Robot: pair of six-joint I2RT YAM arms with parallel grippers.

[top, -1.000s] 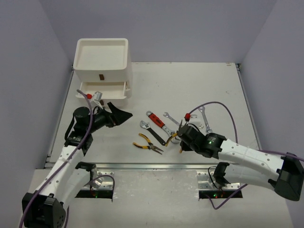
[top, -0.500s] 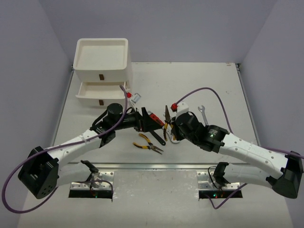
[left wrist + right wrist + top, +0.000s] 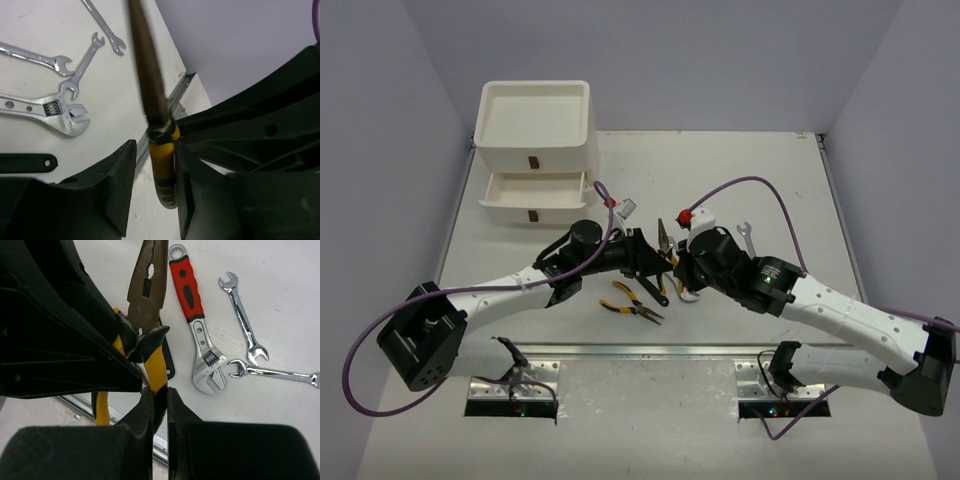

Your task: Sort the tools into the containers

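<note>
While the right gripper (image 3: pixel 160 400) pinches the yellow pliers (image 3: pixel 146 295) up above the table (image 3: pixel 770 180) and the left gripper (image 3: pixel 154 150) seems not yet tight around their handle, letting go early could drop them.

Bright, even light, soft shadows; the pliers (image 3: pixel 150 85) blur close to the left wrist camera.

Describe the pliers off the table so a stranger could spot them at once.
At the table's centre, the left pincer and right pincer meet. Between them stand yellow-handled pliers, nose pointing away; unlike the other yellow pliers lying flat nearby, these are off the surface.
</note>
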